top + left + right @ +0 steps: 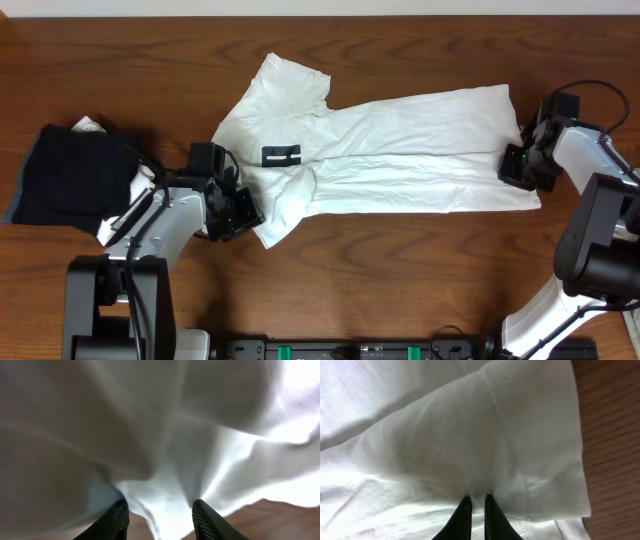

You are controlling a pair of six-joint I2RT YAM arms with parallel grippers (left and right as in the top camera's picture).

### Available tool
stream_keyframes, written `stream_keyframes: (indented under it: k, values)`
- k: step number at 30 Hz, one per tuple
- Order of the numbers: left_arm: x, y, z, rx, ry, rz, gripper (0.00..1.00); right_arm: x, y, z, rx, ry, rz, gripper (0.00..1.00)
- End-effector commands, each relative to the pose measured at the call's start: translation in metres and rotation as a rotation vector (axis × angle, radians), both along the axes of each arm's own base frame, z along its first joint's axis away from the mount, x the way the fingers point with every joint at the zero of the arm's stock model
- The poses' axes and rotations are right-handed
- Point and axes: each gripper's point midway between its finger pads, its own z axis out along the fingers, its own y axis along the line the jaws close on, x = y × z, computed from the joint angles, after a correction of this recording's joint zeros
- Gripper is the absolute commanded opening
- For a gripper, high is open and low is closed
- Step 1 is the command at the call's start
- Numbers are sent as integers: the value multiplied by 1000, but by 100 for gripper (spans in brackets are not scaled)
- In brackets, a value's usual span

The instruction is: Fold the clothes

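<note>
The white T-shirt (400, 150) lies spread lengthwise across the table, its dark neck label (281, 155) facing up and its hem to the right. My left gripper (243, 212) is at the shirt's lower left sleeve. In the left wrist view its fingers (160, 514) are open, with a fold of white cloth (165, 460) between and above them. My right gripper (522, 166) is at the hem on the right. In the right wrist view its fingers (478, 501) are shut on the T-shirt's cloth (470, 435). No grey-beige garment is in view.
A dark folded garment (70, 175) lies at the far left on top of something white (90, 125). Bare wooden table (400, 270) runs in front of the shirt. The arm bases stand at the front left and front right.
</note>
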Motion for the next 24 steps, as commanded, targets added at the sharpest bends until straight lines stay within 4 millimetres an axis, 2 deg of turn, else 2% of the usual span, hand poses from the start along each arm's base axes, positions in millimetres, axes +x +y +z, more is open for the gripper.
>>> stream_keyframes:
  k: [1, 7, 10, 12, 13, 17, 19, 24]
  values:
    - [-1, -15, 7, -87, 13, -13, 43, -12, 7, -21, 21, 68, 20, 9]
    - [-3, -15, 6, -89, 21, -13, 40, -12, 7, -21, 21, 68, 20, 9]
    - [-4, -15, 6, -89, 22, -13, 23, -12, 7, -21, 21, 70, 20, 9]
    - [-4, -15, 6, -89, 22, -13, 13, -12, 7, -21, 22, 71, 20, 9]
    - [-4, -15, 6, -89, 22, -13, 12, -12, 7, -21, 22, 71, 20, 9]
    - [-4, -15, 6, -89, 23, -13, 11, -13, 7, -21, 22, 74, 20, 10]
    - [-6, -15, 5, -89, 30, -13, 16, -13, 7, -21, 23, 75, 20, 10]
    - [-17, -11, 2, -70, 76, -10, 16, -13, 7, -21, 23, 75, 20, 10]
